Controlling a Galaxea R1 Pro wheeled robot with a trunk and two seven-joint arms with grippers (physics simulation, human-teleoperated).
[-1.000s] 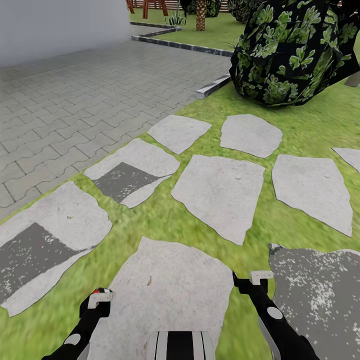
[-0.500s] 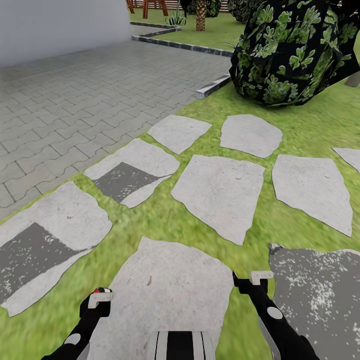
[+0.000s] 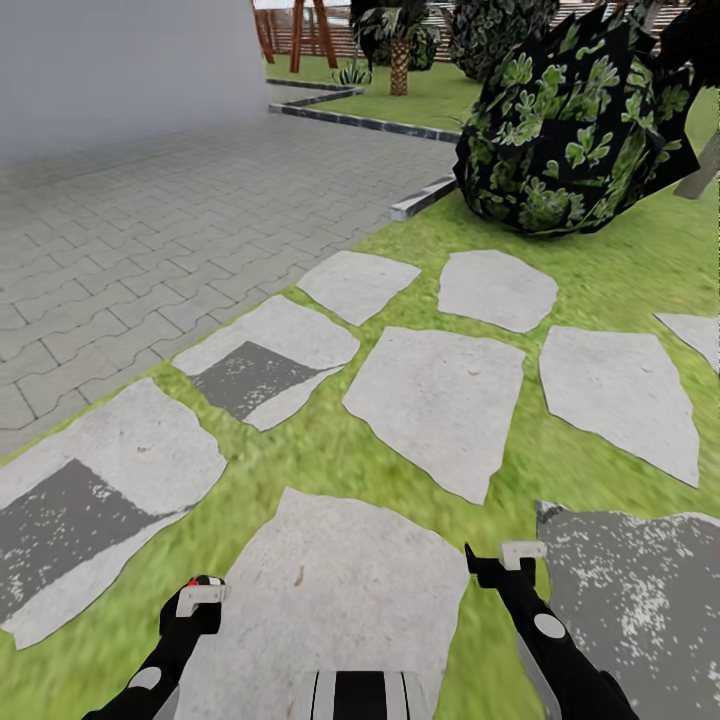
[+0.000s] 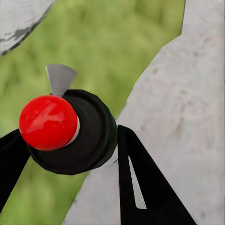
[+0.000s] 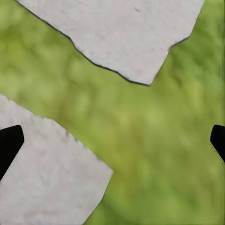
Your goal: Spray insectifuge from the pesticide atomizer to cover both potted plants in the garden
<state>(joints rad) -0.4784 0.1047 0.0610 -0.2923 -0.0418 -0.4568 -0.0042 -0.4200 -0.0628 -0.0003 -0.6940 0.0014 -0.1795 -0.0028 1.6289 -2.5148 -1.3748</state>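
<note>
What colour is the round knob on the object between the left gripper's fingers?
Glossy red knob, left wrist view.

ahead: flat stepping stones (image 3: pixel 436 405) set in lawn (image 3: pixel 330 450), low, open | left: grey paving (image 3: pixel 150 240), open up to pale wall (image 3: pixel 120 70) | far right: big dark-leaved bush (image 3: pixel 570 120) blocks lawn edge | kerb (image 3: pixel 422 198) low, beside bush | right claw (image 5: pixel 112 140) spread wide over grass
</note>
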